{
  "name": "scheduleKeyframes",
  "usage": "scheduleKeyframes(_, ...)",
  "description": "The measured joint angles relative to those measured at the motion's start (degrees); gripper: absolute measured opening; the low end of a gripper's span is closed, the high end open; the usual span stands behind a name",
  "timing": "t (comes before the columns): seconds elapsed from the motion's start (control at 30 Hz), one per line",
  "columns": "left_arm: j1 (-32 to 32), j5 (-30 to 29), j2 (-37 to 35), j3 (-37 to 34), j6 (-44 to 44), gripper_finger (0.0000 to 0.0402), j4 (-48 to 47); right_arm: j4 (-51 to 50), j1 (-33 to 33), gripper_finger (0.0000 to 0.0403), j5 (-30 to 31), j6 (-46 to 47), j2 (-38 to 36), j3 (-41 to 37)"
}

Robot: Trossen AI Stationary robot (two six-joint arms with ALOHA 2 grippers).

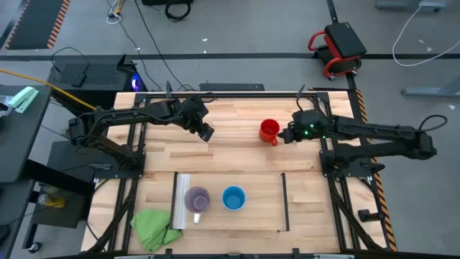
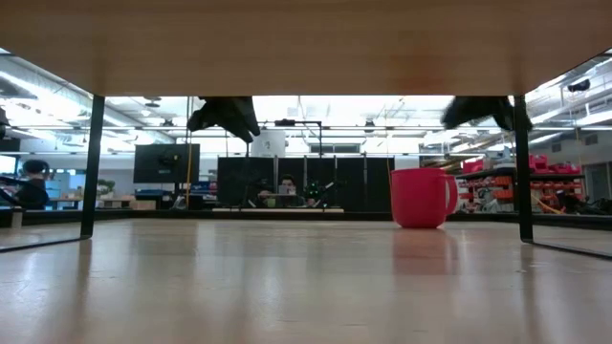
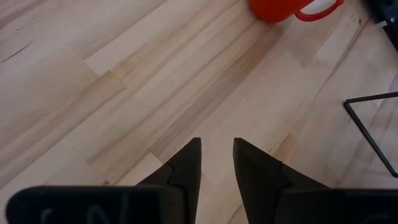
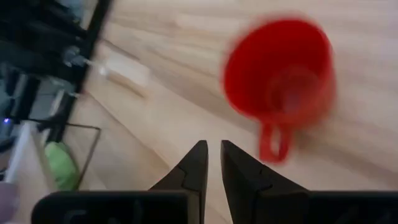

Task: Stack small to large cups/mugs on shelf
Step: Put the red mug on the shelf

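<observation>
In the high view, the shelf (image 1: 230, 208) lies on the near part of the tabletop (image 1: 237, 155), and it carries the purple mug (image 1: 196, 199) and the blue mug (image 1: 233, 198) side by side, not one inside the other. The red mug (image 1: 269, 130) stands alone on the far part, well apart from the shelf, with the right claw (image 1: 290, 134) just beside it; the left claw (image 1: 206, 134) hovers over bare wood. A green cloth (image 1: 154, 227) lies near the shelf's metal edge. It seems the stacking is not yet begun: all three mugs are single. The low view shows only the red mug (image 2: 420, 198), upright on the wood with its handle to the side, and both arms hang above as dark shapes; people sit in the room behind. In the left wrist view, the left claw (image 3: 217, 160) is empty, its fingers a narrow gap apart. In the right wrist view, the right claw (image 4: 213, 157) is also empty and nearly closed, pointing just beside the handle of the red mug (image 4: 280, 74), whose inside is seen empty here and in the high view.
</observation>
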Motion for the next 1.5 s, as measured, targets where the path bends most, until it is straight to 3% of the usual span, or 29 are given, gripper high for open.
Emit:
scheduleKeyframes(0.17, 0.0, 0.0, 0.0, 0.0, 0.0, 0.0103, 0.0, 3.3, -2.5, 0.0052, -3.8, 1.9, -2.8, -8.5)
scheduleKeyframes(0.33, 0.0, 0.0, 0.0, 0.0, -0.9, 0.0101, 0.1, 11.2, -4.3, 0.0052, -8.0, 0.7, -3.7, -13.4)
scheduleKeyframes(0.47, 0.0, 0.0, 0.0, 0.0, -1.4, 0.0103, 0.2, 11.0, -6.5, 0.0053, -10.0, -0.9, -3.6, -15.5)
scheduleKeyframes(0.87, 0.0, 0.0, 0.0, 0.0, -1.5, 0.0105, 0.2, 14.4, -10.7, 0.0083, -12.9, -3.1, -3.1, -15.8)
scheduleKeyframes(1.5, 0.0, 0.0, 0.0, 0.0, -1.4, 0.0105, 0.5, 19.6, -11.9, 0.0084, -14.4, -1.4, 4.2, -15.7)
